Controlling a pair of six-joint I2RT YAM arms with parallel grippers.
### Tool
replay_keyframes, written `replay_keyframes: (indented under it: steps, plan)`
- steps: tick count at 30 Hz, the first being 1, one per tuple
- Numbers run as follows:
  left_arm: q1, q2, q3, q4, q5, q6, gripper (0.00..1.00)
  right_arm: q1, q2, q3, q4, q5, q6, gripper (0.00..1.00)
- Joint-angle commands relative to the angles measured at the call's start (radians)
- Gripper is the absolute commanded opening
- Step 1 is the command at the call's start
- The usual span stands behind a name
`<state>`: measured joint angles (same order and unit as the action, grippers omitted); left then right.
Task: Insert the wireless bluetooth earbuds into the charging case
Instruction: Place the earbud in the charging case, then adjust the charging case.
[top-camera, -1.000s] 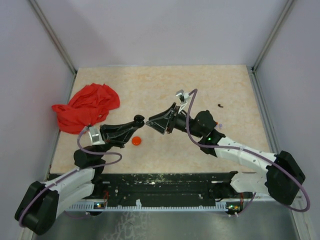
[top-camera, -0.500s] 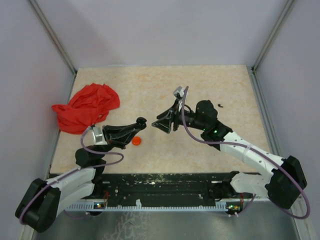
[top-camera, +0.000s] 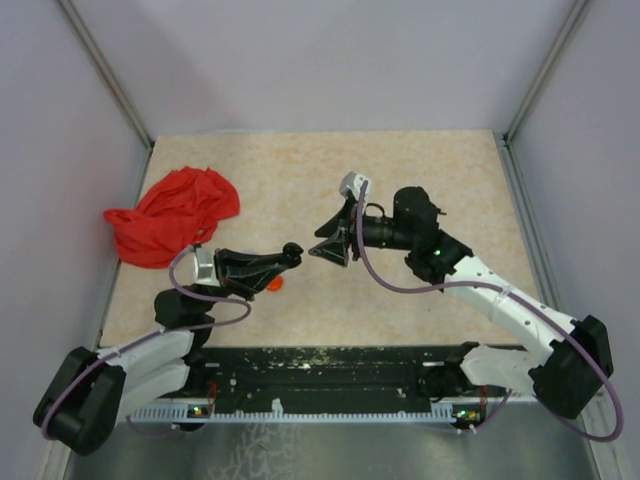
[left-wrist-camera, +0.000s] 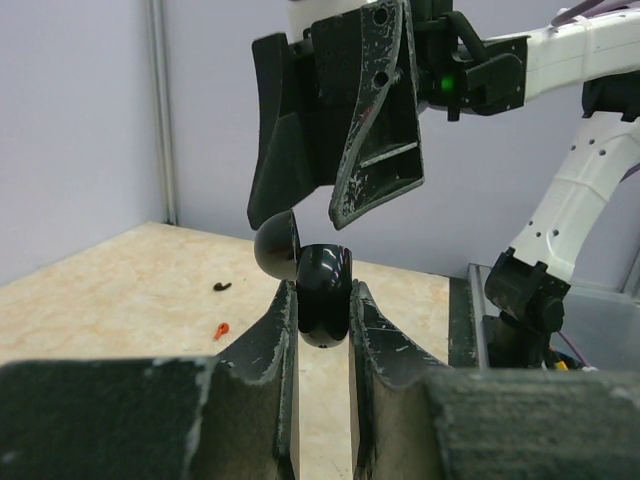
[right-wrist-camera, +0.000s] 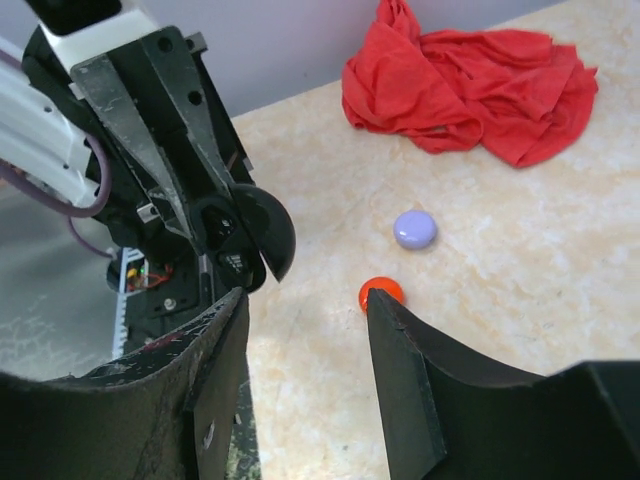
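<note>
My left gripper (left-wrist-camera: 322, 300) clamps the glossy black rounded charging case (left-wrist-camera: 325, 275) at mid-frame, its lid seemingly open. My right gripper (right-wrist-camera: 305, 305) gapes wide just above it. A tiny red earbud (left-wrist-camera: 220, 329) and a black earbud (left-wrist-camera: 222, 286) lie left of centre on the beige speckled table (left-wrist-camera: 120, 290).

text: none legible | labels: none | brands: none | numbers: none | signs: none

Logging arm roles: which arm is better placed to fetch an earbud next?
Right: the right tool is open and empty; the left tool is shut on the open charging case.
</note>
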<state>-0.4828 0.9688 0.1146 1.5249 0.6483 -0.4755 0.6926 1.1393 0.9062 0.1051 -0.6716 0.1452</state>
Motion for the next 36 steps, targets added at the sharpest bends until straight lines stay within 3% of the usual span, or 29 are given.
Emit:
replay_keyframes:
  steps: [1, 20, 36]
  plan:
    - [-0.005, 0.022, 0.046, 0.264, 0.065, -0.061, 0.00, -0.001, 0.005, 0.113, -0.019, -0.069, -0.151, 0.50]
    - [-0.005, 0.065, 0.102, 0.264, 0.134, -0.145, 0.00, 0.027, 0.089, 0.167, -0.064, -0.187, -0.267, 0.45]
    - [-0.006, 0.068, 0.111, 0.264, 0.154, -0.159, 0.00, 0.060, 0.112, 0.192, -0.121, -0.230, -0.331, 0.30]
